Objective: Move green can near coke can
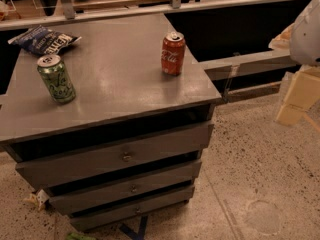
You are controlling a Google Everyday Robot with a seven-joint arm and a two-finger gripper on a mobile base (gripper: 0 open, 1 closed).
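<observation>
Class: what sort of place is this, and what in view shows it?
Probably an office break area: a grey drawer cabinet on speckled floor holds a green can, a coke can and a chip bag. The gripper hangs at the right edge.

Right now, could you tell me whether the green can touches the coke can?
Apart: the camera view shows bare tabletop between green can and coke can; the end effector is off to the right.
</observation>
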